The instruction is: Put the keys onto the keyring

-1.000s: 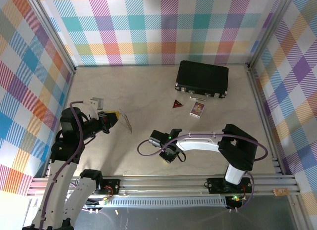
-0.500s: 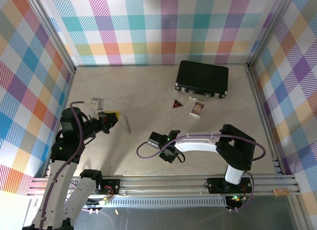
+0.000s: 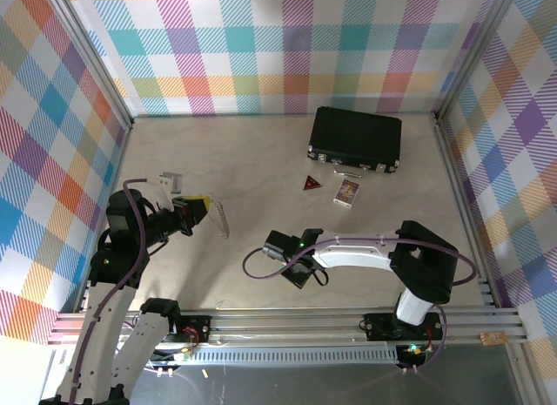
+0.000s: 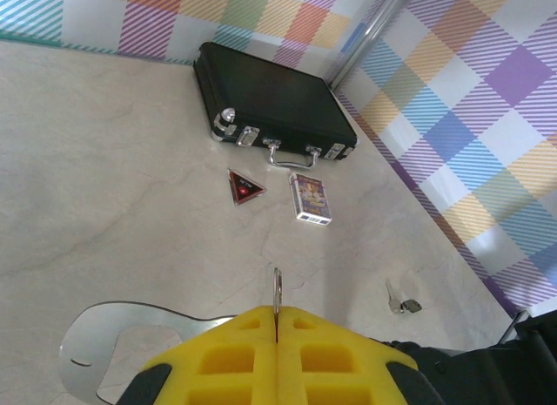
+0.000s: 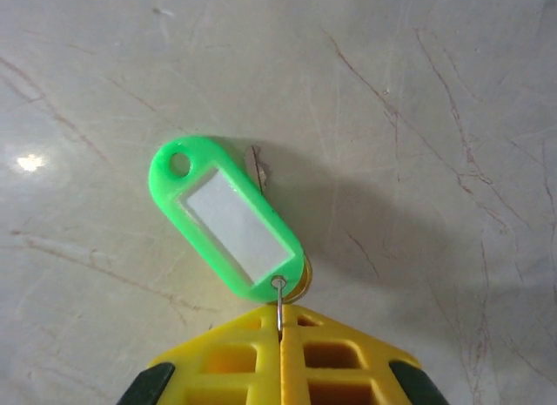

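- Top external view is showing a pale, marble-look table (image 3: 252, 161) lying inside an aluminium frame, with bright plaid panels (image 3: 261, 39) standing along the back and both sides.
- A black case (image 3: 355, 137) is lying near the back of the table, towards the right. Just in front of it a small dark red triangle (image 3: 310, 184) and a patterned card (image 3: 346, 192) are resting side by side, apart from each other.
- The left gripper (image 3: 202, 205) is hovering over the left part of the table with its yellow pads (image 4: 235, 353) pressed together, pinching the keyring (image 4: 277, 287). From the left wrist the keyring is showing edge-on as a thin metal line; from above it is hanging as a pale loop just beyond the fingers.
- The right gripper (image 3: 300, 273) is reaching low over the front middle of the table, well apart from the left one.
- Its yellow pads (image 5: 235, 361) are closing on the small wire loop at the end of the green-tagged key (image 5: 231, 220), which is lying flat on scratched, veined tabletop with a metal blade peeking out behind the tag.
- A small dark-headed key (image 4: 402, 302) is lying loose on the table near the right arm.
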`<state>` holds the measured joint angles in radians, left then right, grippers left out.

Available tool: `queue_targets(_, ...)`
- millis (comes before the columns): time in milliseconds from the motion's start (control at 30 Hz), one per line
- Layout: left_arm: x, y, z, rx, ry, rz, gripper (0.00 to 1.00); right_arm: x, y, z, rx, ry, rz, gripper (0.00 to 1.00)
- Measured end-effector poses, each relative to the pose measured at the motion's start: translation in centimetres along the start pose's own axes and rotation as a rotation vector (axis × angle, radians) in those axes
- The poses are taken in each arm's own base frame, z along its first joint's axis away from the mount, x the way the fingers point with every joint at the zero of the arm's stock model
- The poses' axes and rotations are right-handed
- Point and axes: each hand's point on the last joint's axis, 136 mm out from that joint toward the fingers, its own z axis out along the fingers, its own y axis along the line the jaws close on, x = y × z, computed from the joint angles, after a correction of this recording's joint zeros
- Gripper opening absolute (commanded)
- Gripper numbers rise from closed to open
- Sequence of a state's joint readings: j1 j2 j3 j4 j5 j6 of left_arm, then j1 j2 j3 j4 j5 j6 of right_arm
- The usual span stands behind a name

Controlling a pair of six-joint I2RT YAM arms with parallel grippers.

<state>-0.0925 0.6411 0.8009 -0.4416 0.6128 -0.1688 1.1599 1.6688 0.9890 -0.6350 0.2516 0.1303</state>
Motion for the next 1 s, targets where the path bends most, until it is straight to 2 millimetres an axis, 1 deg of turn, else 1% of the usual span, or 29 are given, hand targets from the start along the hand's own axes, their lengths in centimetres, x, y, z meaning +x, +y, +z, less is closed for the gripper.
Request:
queue_targets(100, 0.0, -0.1, -0.1, 0.004, -0.003, -0.001, 0.0, -0.1, 0.5, -1.2, -0.046, -0.056, -0.013, 0.0)
queue_targets(167, -0.1, -0.2, -0.1, 0.012, -0.004, 0.0, 0.0, -0.3, 0.9, -2.4, -0.088, -0.109, -0.023, 0.0)
queue_targets(267, 0.0, -0.6, 0.0, 0.036, -0.007, -0.006, 0.0, -0.7, 1.8, -5.1, -0.176, -0.22, -0.048, 0.0)
queue_targets(367, -0.1, -1.3, -0.1, 0.078, -0.015, -0.005, 0.0, -1.5, 2.8, -8.7, -0.275, -0.369, -0.077, 0.0)
queue_targets(433, -0.3, -2.1, -0.2, 0.123, -0.029, 0.003, 0.0, -2.2, 3.3, -11.5, -0.336, -0.47, -0.1, 0.0)
queue_targets(467, -0.3, -2.5, -0.3, 0.144, -0.036, 0.009, 0.0, -2.5, 3.5, -12.5, -0.358, -0.507, -0.11, 0.0)
queue_targets(567, -0.8, -4.2, -0.9, 0.23, -0.07, 0.033, 0.0, -2.9, 4.1, -15.7, -0.421, -0.606, -0.158, 0.0)
queue_targets(633, -1.1, -5.8, -1.4, 0.305, -0.09, 0.068, 0.0, -3.2, 4.3, -17.9, -0.454, -0.664, -0.19, 0.0)
queue_targets(733, -1.1, -8.5, -2.2, 0.42, -0.096, 0.131, 0.0, -3.9, 3.8, -21.4, -0.475, -0.744, -0.225, 0.0)
queue_targets(833, -0.3, -10.7, -2.5, 0.513, -0.059, 0.186, 0.0, -4.7, 2.4, -24.7, -0.458, -0.817, -0.225, 0.0)
queue_targets(900, 0.4, -11.9, -2.5, 0.558, -0.022, 0.222, 0.0, -4.9, 1.4, -26.2, -0.436, -0.84, -0.212, 0.0)
queue_targets(1000, 1.8, -13.8, -2.3, 0.625, 0.052, 0.293, 0.0, -4.6, 0.3, -27.0, -0.407, -0.843, -0.2, 0.0)
